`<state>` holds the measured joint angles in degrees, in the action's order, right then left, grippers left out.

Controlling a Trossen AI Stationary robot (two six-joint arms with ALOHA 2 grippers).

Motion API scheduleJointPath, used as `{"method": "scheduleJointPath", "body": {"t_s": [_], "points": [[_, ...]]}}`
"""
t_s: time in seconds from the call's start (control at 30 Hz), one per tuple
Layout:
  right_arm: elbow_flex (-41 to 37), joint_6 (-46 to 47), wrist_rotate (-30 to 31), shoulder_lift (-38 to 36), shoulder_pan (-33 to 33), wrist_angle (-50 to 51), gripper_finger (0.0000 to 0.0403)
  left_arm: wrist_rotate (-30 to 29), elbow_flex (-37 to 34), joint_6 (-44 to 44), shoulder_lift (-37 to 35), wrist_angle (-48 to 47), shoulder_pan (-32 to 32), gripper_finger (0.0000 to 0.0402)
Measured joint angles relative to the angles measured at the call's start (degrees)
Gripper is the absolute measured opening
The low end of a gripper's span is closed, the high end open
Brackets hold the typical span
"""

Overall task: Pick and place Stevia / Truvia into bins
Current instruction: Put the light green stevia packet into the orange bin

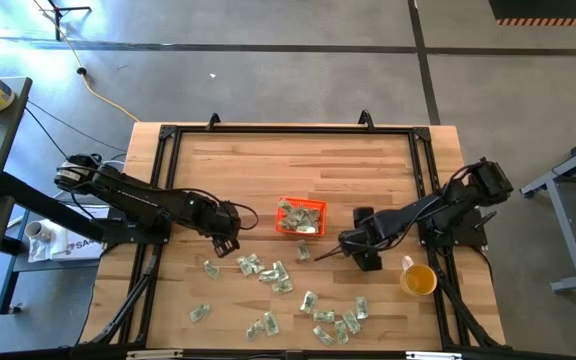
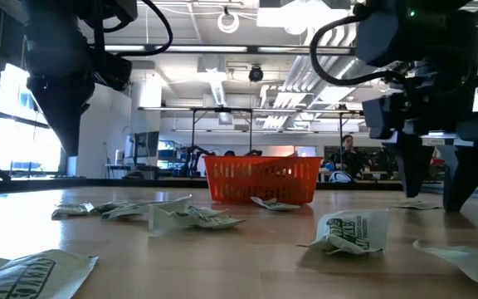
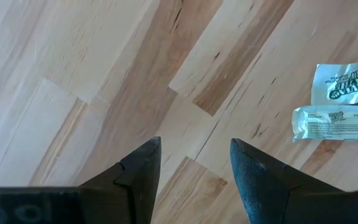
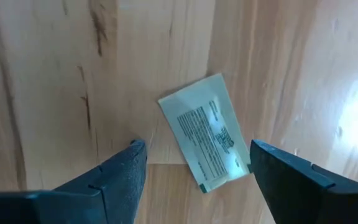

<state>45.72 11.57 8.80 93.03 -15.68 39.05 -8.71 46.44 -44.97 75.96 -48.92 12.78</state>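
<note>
The right gripper hangs low over the wooden table, just right of the orange-red bin, its fingers spread apart with nothing between them; a single pale green and white sachet lies flat on the wood directly under the gap. The left gripper hovers just left of the bin, fingers also apart and empty, over bare boards with two sachets off to one side.

The bin sits near the table's middle and already holds several sachets. By my judgement the job is well short of half done: many more packets lie scattered between the bin and the table's near edge. A yellow cup stands near the right edge.
</note>
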Motion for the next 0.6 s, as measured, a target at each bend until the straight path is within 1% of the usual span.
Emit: {"method": "scheduleJointPath", "body": {"t_s": [0.13,0.23,0.27,0.37,0.47,0.53,0.6], "points": [[-2.0,-2.1,-3.9,0.0,2.9,-3.4,0.0275,0.0,0.0,-0.5,0.0,0.7,0.0,0.0225],[-3.4,-2.5,-8.7,0.0,5.9,-4.6,0.0275,0.0,0.0,-0.6,0.0,2.1,0.0,0.0225],[-3.7,-2.9,-9.2,-0.1,6.7,-5.0,0.0275,0.0,0.0,-0.8,0.0,2.4,0.0,0.0225],[-4.3,-3.9,-10.3,-0.2,8.5,-5.2,0.0275,0.0,0.0,-1.8,0.0,3.1,0.0,0.0225],[-4.4,-4.0,-10.0,-0.2,9.2,-5.2,0.0269,0.0,0.0,-2.1,0.0,3.0,0.0,0.0225],[-4.4,-3.1,-9.5,-0.2,9.3,-5.5,0.0255,0.0,0.0,-2.2,0.0,3.0,0.0,0.0225],[-4.5,-1.9,-9.0,-0.2,9.2,-5.7,0.023,0.0,0.0,-2.3,0.0,3.0,0.0,0.0225]]}}
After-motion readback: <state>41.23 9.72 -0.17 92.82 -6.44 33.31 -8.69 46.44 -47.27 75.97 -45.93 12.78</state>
